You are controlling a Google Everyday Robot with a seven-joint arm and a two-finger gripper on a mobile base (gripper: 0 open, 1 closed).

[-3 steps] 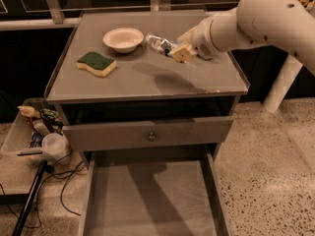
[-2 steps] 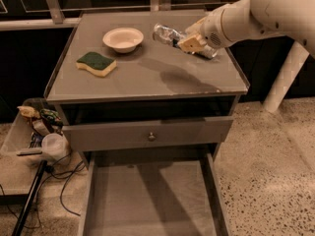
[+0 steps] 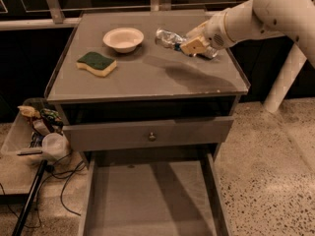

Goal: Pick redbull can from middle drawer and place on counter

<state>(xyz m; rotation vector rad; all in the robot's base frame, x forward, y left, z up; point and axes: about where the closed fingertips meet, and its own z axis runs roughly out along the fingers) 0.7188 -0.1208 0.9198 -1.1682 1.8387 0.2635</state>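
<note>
The white arm (image 3: 256, 14) reaches in from the far right, sloping down leftward. Its hand (image 3: 189, 43) sits low, clamped on the can (image 3: 169, 36).

The gripper (image 3: 189, 44) clasps the redbull can (image 3: 166, 35) over the far right part of the counter (image 3: 147, 80), near a white bowl (image 3: 123, 38) (a green-topped sponge (image 3: 96, 64) lies further left), with the middle drawer (image 3: 147, 200) open below.

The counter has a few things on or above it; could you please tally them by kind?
white bowl: 1
green-and-yellow sponge: 1
redbull can, held by the gripper at the counter's far right: 1
other silvery can, behind the gripper: 1
Total: 4
</note>
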